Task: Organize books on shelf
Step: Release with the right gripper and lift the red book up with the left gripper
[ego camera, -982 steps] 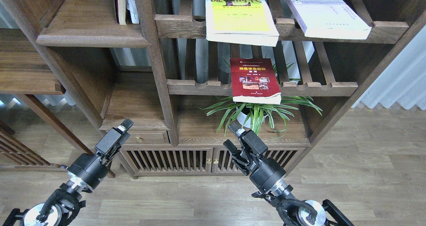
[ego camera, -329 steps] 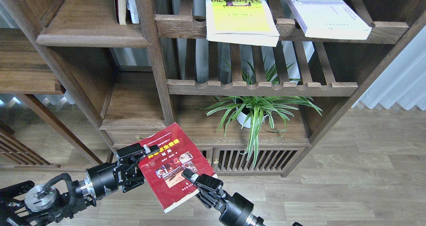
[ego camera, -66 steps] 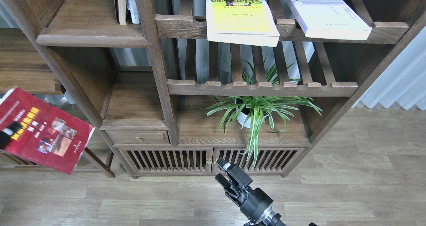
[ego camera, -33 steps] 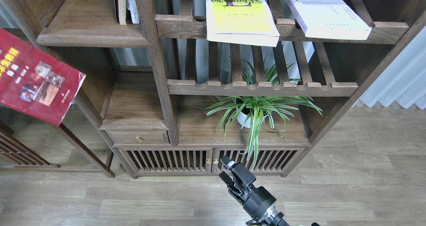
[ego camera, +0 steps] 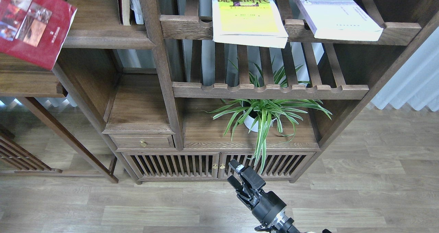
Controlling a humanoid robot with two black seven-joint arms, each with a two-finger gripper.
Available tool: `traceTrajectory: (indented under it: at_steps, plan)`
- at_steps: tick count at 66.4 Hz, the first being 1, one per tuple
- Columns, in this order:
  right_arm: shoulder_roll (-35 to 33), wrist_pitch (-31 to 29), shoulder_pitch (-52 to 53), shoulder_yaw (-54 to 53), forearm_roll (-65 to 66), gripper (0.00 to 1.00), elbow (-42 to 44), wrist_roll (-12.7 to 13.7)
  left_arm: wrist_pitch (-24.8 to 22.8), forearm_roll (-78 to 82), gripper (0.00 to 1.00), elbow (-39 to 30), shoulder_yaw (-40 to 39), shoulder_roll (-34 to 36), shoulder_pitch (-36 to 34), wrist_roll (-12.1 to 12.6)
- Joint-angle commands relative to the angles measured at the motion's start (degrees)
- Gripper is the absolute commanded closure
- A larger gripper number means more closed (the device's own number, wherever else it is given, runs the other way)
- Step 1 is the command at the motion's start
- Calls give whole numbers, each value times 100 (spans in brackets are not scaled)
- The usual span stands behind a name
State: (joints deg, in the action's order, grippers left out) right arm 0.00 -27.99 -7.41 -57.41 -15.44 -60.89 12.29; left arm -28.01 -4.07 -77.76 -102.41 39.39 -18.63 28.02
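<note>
The dark red book (ego camera: 34, 23) hangs tilted at the top left of the head view, over the left end of the solid dark-brown shelf (ego camera: 106, 39); what holds it is outside the view. My left gripper is out of view. The yellow-green book (ego camera: 247, 16) and the white-lavender book (ego camera: 337, 16) lie flat on the upper slatted rack. My right gripper (ego camera: 234, 173) is open and empty, low in front of the cabinet doors.
Two thin books (ego camera: 128, 4) stand upright at the shelf's right end against the post. A potted spider plant (ego camera: 262, 114) sits under the lower slatted rack (ego camera: 271, 90). A small drawer (ego camera: 142, 142) sits below the left niche. Wooden floor in front.
</note>
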Motion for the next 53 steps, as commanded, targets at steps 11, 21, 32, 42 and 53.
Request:
traceTrajectory:
  at_steps: [11, 21, 32, 42, 53]
  plan:
    - [0, -1, -6, -16, -3, 1, -28, 1, 1, 952, 100, 525, 511, -19, -1099, -2]
    - [0, -1, -6, -7, -3, 1, -37, 1, 1, 1303, 100, 789, 898, -37, -1687, -2]
    - [0, -1, 2, -7, -3, 1, -37, 1, 1, 1637, 100, 1202, 1320, -28, -2470, -2]
    - [0, -1, 29, 10, -3, 1, -46, 10, 1, 1804, 100, 1562, 1847, -11, -3181, -2]
    - [0, -1, 29, 19, -3, 1, -55, 10, 1, 1848, 100, 2063, 2339, -55, -3920, -2]
